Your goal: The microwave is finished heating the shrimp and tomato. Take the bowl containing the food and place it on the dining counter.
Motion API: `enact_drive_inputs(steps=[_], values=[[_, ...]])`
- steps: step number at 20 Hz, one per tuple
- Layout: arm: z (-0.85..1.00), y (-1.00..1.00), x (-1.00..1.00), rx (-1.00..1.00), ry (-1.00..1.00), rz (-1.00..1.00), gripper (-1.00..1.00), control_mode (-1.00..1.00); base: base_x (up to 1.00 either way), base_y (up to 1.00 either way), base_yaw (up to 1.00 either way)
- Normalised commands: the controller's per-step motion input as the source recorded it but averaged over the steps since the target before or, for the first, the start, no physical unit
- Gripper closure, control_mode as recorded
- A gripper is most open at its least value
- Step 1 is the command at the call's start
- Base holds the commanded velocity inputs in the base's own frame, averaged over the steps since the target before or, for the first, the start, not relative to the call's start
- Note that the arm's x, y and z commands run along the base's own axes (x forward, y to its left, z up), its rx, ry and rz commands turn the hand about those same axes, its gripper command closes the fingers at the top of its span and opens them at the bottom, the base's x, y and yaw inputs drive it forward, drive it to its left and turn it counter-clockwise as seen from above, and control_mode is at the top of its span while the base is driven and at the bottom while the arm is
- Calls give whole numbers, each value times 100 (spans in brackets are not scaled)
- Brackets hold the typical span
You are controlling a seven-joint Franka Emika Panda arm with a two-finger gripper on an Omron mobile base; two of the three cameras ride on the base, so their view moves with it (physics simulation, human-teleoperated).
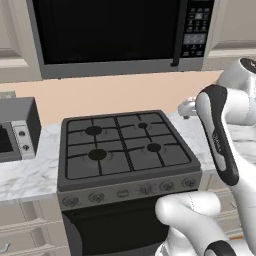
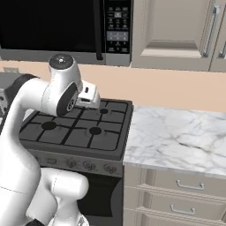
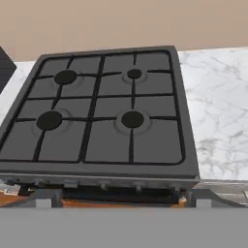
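The stove (image 3: 104, 114) lay below the wide-open gripper (image 2: 90, 98); the microwave (image 1: 120, 35), upper frame, stood shut, nothing yet fetched.

One microwave (image 1: 120, 37), door shut, one vertical handle (image 1: 178, 35), one button panel (image 1: 196, 27). One stove (image 1: 125, 145) with four burners (image 3: 132, 119). Five knobs (image 1: 123, 193) along its front, counted in the left base view; blurry, so roughly. One toaster oven (image 1: 17, 129) at left, two knobs on it. Marble counter (image 2: 176, 137) to both sides of the stove, two stretches. Right base view: two upper cabinet doors (image 2: 176, 33), two drawer handles (image 2: 190, 185) below the counter.
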Motion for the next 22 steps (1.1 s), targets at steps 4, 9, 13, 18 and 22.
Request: enact_drive_inputs(steps=[4,9,13,18,22], values=[[49,-8,-47,14,-63,0,-100,-100,0,0,0],[63,-13,-46,7,-63,0,-100,-100,0,0,0],[91,-8,-34,2,-58,-1,-100,-100,0,0,0],[99,0,-5,0,-44,-8,-100,-100,0,0,0],[76,-3,10,0,-27,-6,-100,-100,0,0,0]])
